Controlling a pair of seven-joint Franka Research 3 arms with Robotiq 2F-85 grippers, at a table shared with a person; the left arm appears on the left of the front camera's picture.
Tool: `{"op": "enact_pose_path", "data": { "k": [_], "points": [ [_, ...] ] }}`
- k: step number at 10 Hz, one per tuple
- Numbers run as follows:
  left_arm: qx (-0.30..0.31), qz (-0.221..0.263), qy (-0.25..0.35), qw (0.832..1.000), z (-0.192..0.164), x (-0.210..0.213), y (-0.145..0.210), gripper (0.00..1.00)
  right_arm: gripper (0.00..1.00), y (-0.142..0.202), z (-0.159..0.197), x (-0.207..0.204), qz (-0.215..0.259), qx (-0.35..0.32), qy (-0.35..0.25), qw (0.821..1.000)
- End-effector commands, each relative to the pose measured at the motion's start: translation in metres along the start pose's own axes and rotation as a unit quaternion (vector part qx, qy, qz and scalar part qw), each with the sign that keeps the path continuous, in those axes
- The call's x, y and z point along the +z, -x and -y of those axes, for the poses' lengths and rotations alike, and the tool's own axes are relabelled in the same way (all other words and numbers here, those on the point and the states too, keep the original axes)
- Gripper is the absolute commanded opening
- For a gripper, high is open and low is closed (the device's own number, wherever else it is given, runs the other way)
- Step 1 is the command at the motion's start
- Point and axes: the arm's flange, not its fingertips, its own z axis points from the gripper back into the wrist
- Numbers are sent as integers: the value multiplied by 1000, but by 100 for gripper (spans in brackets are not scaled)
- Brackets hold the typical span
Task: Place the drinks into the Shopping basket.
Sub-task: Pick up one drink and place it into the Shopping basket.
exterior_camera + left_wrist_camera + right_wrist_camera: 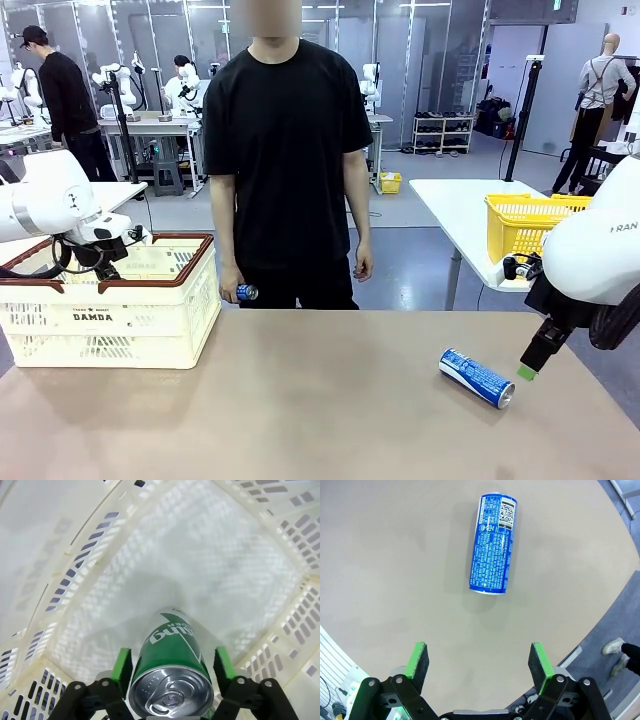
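A green can (171, 670) with white lettering hangs between my left gripper's (173, 667) green pads, silver top toward the camera. The pads stand slightly off its sides, so the gripper is open. Below it lies the bare cream floor of the Shopping basket (210, 570). In the front view the basket (110, 320) stands at the table's left, with my left gripper (103, 268) reaching down into it. A blue can (477, 377) (493, 544) lies on its side at the right. My right gripper (530, 365) (479, 665) hovers open just beside it, holding nothing.
A person in black stands at the far edge, holding another blue can (245, 292) in one hand. A yellow mesh basket (520, 225) sits on a separate table at the back right. The brown table's right edge (600, 625) runs close to my right gripper.
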Motion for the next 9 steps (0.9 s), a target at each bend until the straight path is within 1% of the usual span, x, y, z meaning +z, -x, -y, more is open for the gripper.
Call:
{"op": "enact_pose_path", "data": {
  "k": [1,6,7,9],
  "points": [
    [-12,16,-5,1000,-3,2,4,100,100,1,1,0,-1,4,-1,1000],
    [-19,19,-18,999,10,36,4,100,100,1,1,0,-1,4,-1,1000],
    [-18,27,-24,999,12,46,3,100,100,1,1,0,-1,4,-1,1000],
    [-22,25,-34,999,15,68,4,100,100,1,1,0,-1,4,-1,1000]
  ]
}}
